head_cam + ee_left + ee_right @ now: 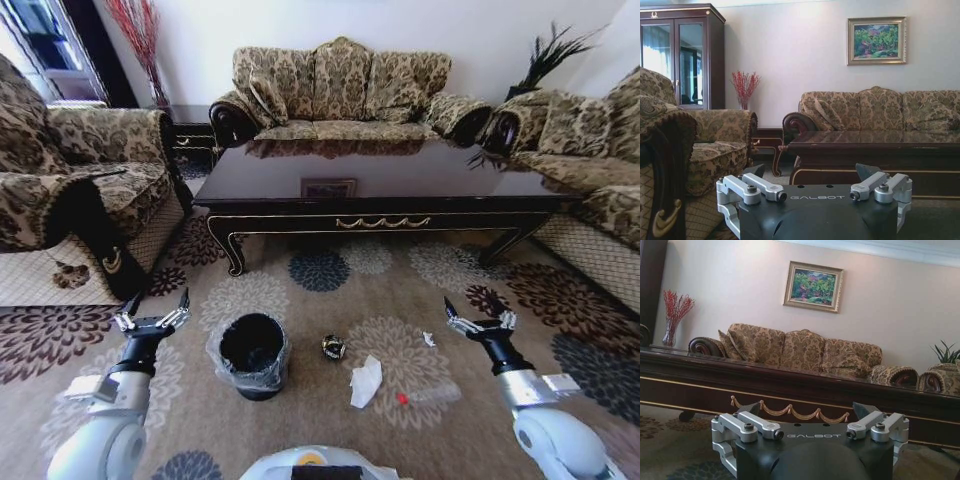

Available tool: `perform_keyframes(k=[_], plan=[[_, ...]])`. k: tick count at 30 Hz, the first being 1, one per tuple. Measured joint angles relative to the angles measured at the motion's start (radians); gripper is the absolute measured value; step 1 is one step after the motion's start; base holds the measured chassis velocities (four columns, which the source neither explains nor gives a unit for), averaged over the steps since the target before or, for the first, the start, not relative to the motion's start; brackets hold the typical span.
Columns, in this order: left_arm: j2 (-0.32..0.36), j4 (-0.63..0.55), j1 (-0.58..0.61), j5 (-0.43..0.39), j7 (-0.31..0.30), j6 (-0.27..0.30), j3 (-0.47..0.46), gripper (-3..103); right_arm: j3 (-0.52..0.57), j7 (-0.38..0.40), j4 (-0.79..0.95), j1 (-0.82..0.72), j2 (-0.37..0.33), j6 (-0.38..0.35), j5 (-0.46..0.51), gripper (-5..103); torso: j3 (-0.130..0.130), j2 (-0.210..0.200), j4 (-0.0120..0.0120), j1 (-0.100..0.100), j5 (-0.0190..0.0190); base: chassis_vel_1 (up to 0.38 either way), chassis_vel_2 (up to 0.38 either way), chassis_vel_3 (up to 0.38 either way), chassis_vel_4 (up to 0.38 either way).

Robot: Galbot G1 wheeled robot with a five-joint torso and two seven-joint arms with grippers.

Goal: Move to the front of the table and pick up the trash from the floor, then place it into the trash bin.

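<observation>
From the head view, the trash lies on the carpet before the desk (400, 190): crumpled white paper (366, 381), a clear bottle (430, 395), a small black-yellow piece (333, 347) and a tiny scrap (429, 339), with the trash bin (251, 355) just left of them. The left tool (152, 311) and right tool (480, 319) hover spread wide, holding nothing. The wrist views (aimed level) add a framed painting (813, 286) above the sofa (790, 349).

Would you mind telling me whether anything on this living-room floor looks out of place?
Yes: litter lies on the carpet beside the trash bin rather than in it: a crumpled white paper, a clear bottle lying on its side, a small black-yellow round piece and a tiny white scrap.
</observation>
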Motion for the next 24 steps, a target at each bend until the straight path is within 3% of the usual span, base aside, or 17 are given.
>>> perform_keyframes(k=[2, 5, 7, 8, 10, 12, 13, 14, 15, 17, 18, 19, 21, 24], plan=[[0.004, -0.003, 0.000, -0.002, -0.013, 0.003, 0.003, 100, -0.001, 0.001, -0.001, 0.000, 0.001, 0.000, -0.001, 100, 0.000, 0.000, 0.0000, 0.000, 0.0000, 0.053, -0.074, -0.045, 0.076], [0.048, -0.031, -0.009, -0.047, -0.089, 0.065, 0.021, 100, -0.004, 0.006, -0.007, 0.001, 0.004, 0.001, -0.007, 100, 0.000, 0.000, -0.0002, 0.000, 0.0002, 0.016, -0.026, -0.015, 0.016], [0.057, -0.034, -0.011, -0.056, -0.100, 0.074, 0.023, 100, -0.004, 0.007, -0.008, 0.001, 0.004, 0.001, -0.007, 100, 0.000, 0.000, 0.0000, 0.000, 0.0001, 0.000, 0.000, 0.000, 0.000], [0.106, -0.043, -0.026, -0.103, -0.159, 0.128, 0.027, 100, -0.006, 0.007, -0.011, 0.003, 0.003, 0.002, -0.010, 100, 0.000, 0.000, 0.0001, 0.000, 0.0000, 0.000, 0.000, 0.000, 0.000], [0.162, -0.049, -0.045, -0.162, -0.221, 0.194, 0.028, 100, -0.007, 0.007, -0.012, 0.003, 0.002, 0.002, -0.012, 100, 0.001, 0.000, 0.0001, 0.000, -0.0001, 0.000, 0.000, 0.000, 0.000], [0.173, -0.051, -0.048, -0.180, -0.236, 0.211, 0.027, 100, -0.007, 0.007, -0.013, 0.003, 0.002, 0.002, -0.012, 100, 0.001, 0.000, 0.0001, 0.000, -0.0001, 0.000, 0.000, 0.000, 0.000], [0.218, -0.058, -0.061, -0.269, -0.292, 0.298, 0.027, 100, -0.009, 0.006, -0.015, 0.003, 0.002, 0.003, -0.015, 100, 0.001, 0.000, 0.0000, 0.000, 0.0000, 0.000, 0.000, 0.000, 0.000], [0.237, -0.061, -0.067, -0.316, -0.314, 0.348, 0.028, 100, -0.009, 0.006, -0.015, 0.003, 0.002, 0.003, -0.016, 100, 0.001, 0.000, 0.0002, 0.000, -0.0001, 0.000, 0.000, 0.000, 0.000], [0.237, -0.061, -0.067, -0.316, -0.314, 0.348, 0.028, 100, -0.009, 0.006, -0.015, 0.003, 0.002, 0.003, -0.016, 100, 0.001, 0.000, 0.0002, 0.000, -0.0001, 0.000, 0.000, 0.000, 0.000], [0.277, -0.056, -0.088, -0.419, -0.374, 0.486, 0.041, 100, -0.011, 0.005, -0.016, 0.002, 0.005, 0.003, -0.021, 100, 0.000, 0.000, 0.0000, 0.000, 0.0001, 0.000, 0.000, 0.000, 0.000], [0.286, -0.050, -0.092, -0.437, -0.387, 0.521, 0.047, 100, -0.011, 0.005, -0.016, 0.000, 0.006, 0.003, -0.022, 100, 0.001, 0.000, 0.0000, 0.000, 0.0001, 0.000, 0.000, 0.000, 0.000], [0.286, -0.050, -0.092, -0.437, -0.387, 0.521, 0.047, 100, -0.011, 0.005, -0.016, 0.000, 0.006, 0.003, -0.022, 100, 0.001, 0.000, 0.0000, 0.000, 0.0001, 0.000, 0.000, 0.000, 0.000], [0.305, -0.030, -0.105, -0.486, -0.425, 0.609, 0.074, 100, -0.011, 0.005, -0.017, -0.003, 0.009, 0.004, -0.027, 100, 0.001, 0.000, 0.0001, 0.000, -0.0001, 0.000, 0.000, 0.000, 0.000], [0.315, -0.009, -0.117, -0.494, -0.434, 0.638, 0.097, 100, -0.011, 0.005, -0.019, -0.006, 0.011, 0.005, -0.030, 100, 0.000, 0.000, 0.0003, 0.000, 0.0000, 0.000, 0.000, 0.000, 0.000]])
